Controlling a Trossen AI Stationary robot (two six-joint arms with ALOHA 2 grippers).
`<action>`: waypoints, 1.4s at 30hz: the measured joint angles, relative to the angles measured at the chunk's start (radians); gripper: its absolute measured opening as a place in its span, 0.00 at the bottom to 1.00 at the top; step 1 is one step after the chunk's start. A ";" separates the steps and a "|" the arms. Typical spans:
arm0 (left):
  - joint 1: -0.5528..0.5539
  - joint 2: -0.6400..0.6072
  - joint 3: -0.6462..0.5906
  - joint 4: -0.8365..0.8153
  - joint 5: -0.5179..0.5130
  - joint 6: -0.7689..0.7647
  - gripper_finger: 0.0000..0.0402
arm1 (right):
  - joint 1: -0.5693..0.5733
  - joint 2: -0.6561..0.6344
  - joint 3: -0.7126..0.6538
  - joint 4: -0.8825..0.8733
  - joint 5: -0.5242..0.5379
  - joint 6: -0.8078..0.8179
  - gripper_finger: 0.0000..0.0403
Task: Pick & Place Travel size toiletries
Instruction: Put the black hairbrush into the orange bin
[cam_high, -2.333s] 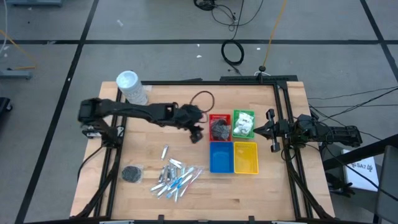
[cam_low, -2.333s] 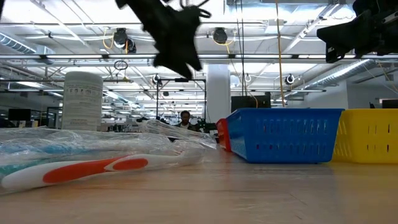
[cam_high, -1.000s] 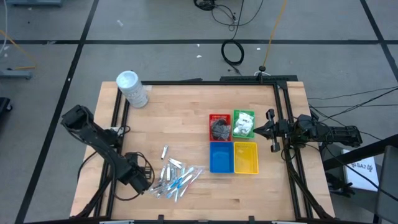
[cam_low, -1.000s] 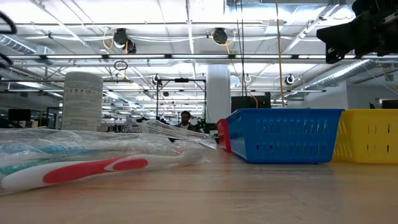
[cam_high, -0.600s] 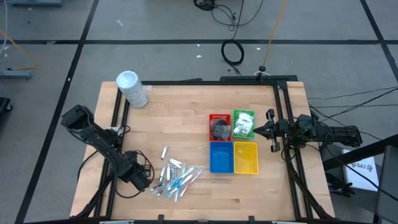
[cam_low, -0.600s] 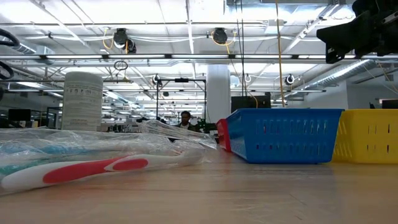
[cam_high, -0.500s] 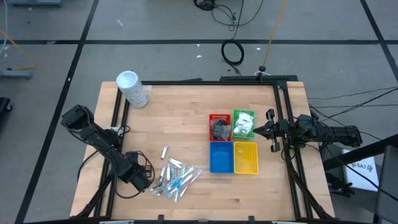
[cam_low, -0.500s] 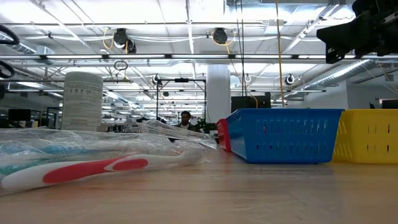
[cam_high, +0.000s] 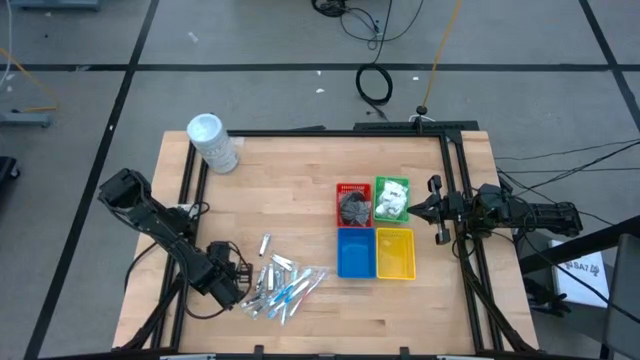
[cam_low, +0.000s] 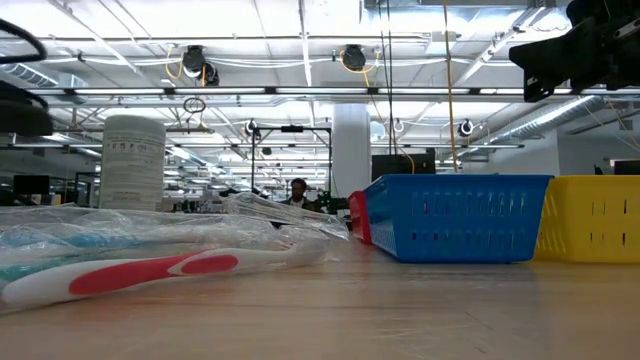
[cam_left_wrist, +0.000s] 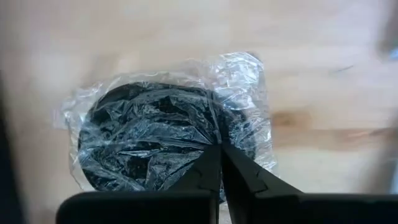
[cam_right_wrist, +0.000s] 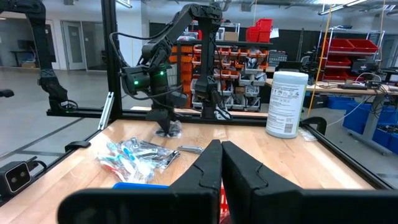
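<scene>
A dark grey round bundle (cam_left_wrist: 155, 143) in clear wrapping lies on the wooden table at the near left. My left gripper (cam_left_wrist: 221, 149) points down on it, shut on its wrapping. In the high view my left gripper (cam_high: 224, 275) hides the bundle. Beside it lies a heap of clear-wrapped blue-and-white sticks (cam_high: 285, 288). My right gripper (cam_high: 437, 212) waits shut at the table's right edge, holding nothing. My left gripper comes from above, pointing down, and its shut fingertips meet on the clear wrapping (cam_left_wrist: 214, 134) near the bundle's middle. It pinches the crinkled wrapping between the two fingers. The bundle lies flat on the table.
Red (cam_high: 353, 204), green (cam_high: 391, 198), blue (cam_high: 355, 252) and yellow (cam_high: 395, 253) trays stand together right of centre; the red and green hold items. A tall white tub (cam_high: 210, 140) stands at the far left corner. One stick (cam_high: 265, 244) lies apart from the heap.
My left gripper has moved from mid-table by the trays to the dark bundle at the near left and come down there. The bundle stays on the table.
</scene>
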 joint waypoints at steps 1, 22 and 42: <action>0.000 0.000 0.000 0.001 -0.033 0.019 0.02 | 0.000 0.000 0.000 0.000 0.000 0.000 0.00; 0.166 -0.191 0.000 0.112 -0.592 0.559 0.00 | 0.000 0.000 0.000 0.000 0.001 0.000 0.00; 0.606 -0.272 0.000 1.060 -0.258 1.825 0.00 | 0.000 0.000 0.000 0.000 0.005 0.000 0.00</action>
